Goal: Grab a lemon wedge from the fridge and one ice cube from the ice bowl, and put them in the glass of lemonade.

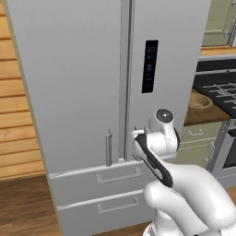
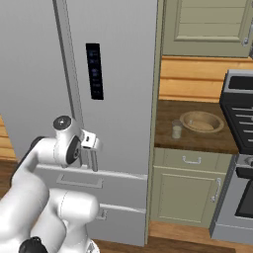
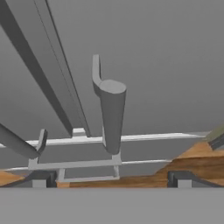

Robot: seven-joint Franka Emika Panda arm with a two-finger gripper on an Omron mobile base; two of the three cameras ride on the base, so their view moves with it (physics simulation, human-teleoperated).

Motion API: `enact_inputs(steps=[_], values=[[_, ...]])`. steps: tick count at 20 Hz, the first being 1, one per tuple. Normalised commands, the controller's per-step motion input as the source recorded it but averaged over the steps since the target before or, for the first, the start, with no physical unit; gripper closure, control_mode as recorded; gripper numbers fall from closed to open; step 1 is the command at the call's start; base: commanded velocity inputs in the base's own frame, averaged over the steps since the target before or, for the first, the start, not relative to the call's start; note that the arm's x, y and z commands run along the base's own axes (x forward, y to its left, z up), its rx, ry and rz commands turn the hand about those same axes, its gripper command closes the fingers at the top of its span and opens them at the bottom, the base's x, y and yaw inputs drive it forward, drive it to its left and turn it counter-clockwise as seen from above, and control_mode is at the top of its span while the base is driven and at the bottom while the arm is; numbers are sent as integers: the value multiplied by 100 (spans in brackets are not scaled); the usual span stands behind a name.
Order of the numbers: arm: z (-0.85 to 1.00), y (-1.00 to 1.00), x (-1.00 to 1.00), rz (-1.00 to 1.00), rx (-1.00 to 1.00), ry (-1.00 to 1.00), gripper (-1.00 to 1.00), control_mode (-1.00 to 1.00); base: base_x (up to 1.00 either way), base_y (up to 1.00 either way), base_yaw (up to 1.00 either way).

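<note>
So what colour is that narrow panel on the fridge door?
Black, with faint bluish marks, on the light-grey fridge; the panel shows best in the right base view.

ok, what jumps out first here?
The tall light-grey fridge, doors closed, takes up most of the scene, with the open end effector right at its vertical bar handle. On the wooden counter to its right sit the shallow tan bowl and small clear glass.

A kitchen: tall grey fridge [image 2: 113, 99], wood counter [image 2: 197, 136] over green cabinets [image 2: 185, 190], and oven [image 2: 239, 163].
</note>
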Motion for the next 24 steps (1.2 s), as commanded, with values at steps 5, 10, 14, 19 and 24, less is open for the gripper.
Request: enact_inputs(steps=[5, 10, 14, 19, 24], values=[[-18, -1, 21, 2, 0, 0, -100, -100, 0, 0, 0], [-13, 0, 42, 1, 0, 2, -100, -100, 0, 0, 0], [-32, -13, 42, 0, 0, 6, -100, -100, 0, 0, 0], [-15, -2, 34, 0, 0, 5, -100, -100, 0, 0, 0], [-17, 0, 37, 0, 0, 1, -100, -100, 0, 0, 0]])
